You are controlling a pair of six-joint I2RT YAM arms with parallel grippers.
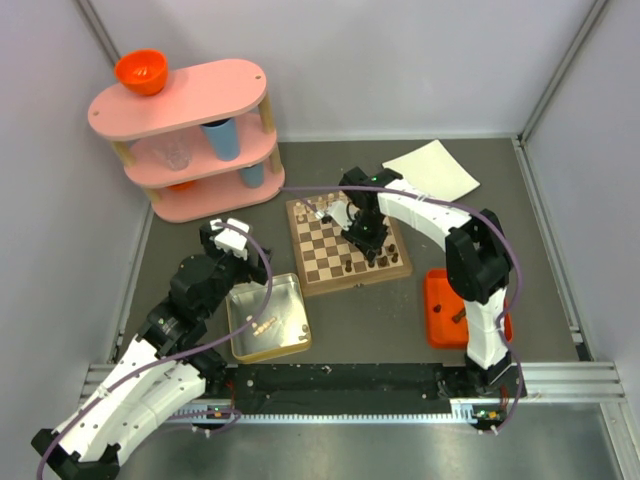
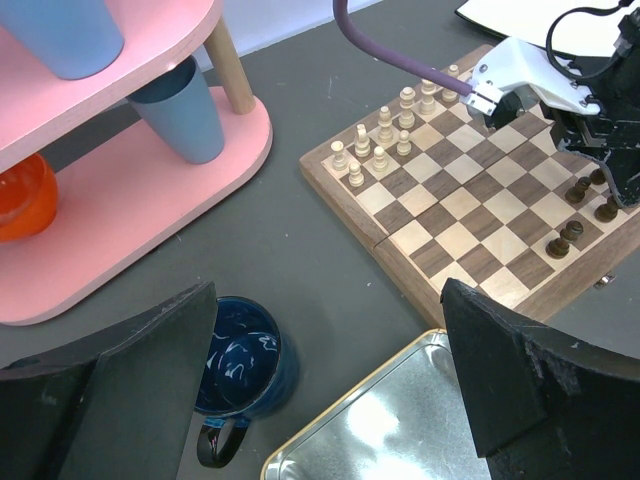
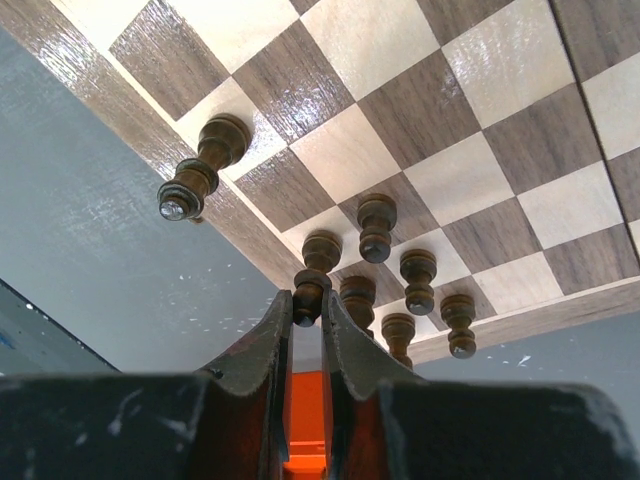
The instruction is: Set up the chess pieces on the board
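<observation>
A dark brown chess piece (image 3: 310,285) stands on the chessboard (image 3: 450,160) with its head clamped between the tips of the right pincer (image 3: 307,308). Several more dark pieces (image 3: 376,226) stand just beyond and to the right of those tips. One (image 3: 200,170) is apart to the left, by the rim. The cream pieces (image 2: 385,140) cluster at the board's far side from that pincer.

The board lies on a dark grey surface (image 1: 350,335) enclosed by pale walls (image 1: 400,60). The left pincer (image 2: 330,345) hangs spread wide above a blue mug (image 2: 240,360), with a silver tin (image 2: 400,430) just beside it. An orange tray (image 1: 440,300) sits to the right of the right pincer, and a pink shelf (image 1: 180,95) stands beyond the left one.
</observation>
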